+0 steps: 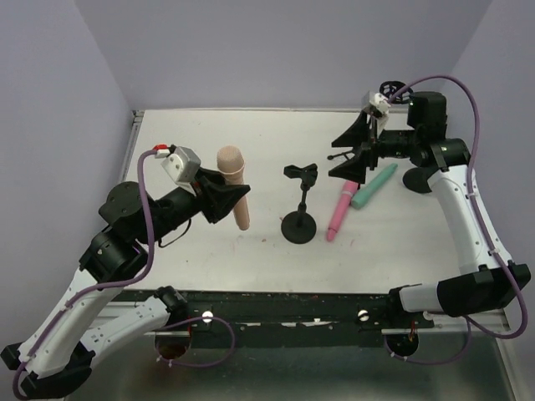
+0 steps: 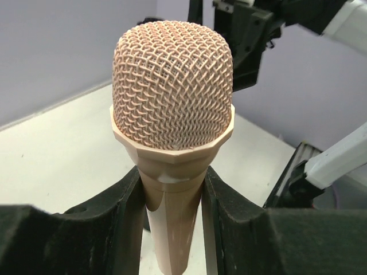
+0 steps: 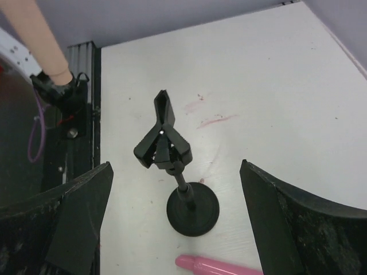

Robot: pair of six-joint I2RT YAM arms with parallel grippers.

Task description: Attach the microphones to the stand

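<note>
The white table (image 1: 251,142) carried everything here. On it, the left arm's gripper (image 1: 234,199) was clamped tight on the peach-beige microphone (image 1: 231,164), fingers (image 2: 114,212) pressed to both sides of the handle just below the head. The right gripper (image 1: 351,153) hung at the far right with its jaws spread wide, nothing between them and touching nothing.

The black stand (image 1: 299,227) stood upright mid-table on its round base, clip at the top, just right of the held microphone. Beyond it lay the pink microphone (image 1: 338,213) and the teal-green microphone (image 1: 374,185), flat on the table, side by side with near ends close together, the pink one's far end under the right gripper.

The left wrist view filled up with the peach mesh head (image 2: 172,86), grip plain to see. The right wrist view framed the stand (image 3: 192,209) between its parted fingers (image 3: 74,223), a sliver of pink (image 3: 212,264) at the bottom edge and no teal. Only the overhead showed all three microphones together.
</note>
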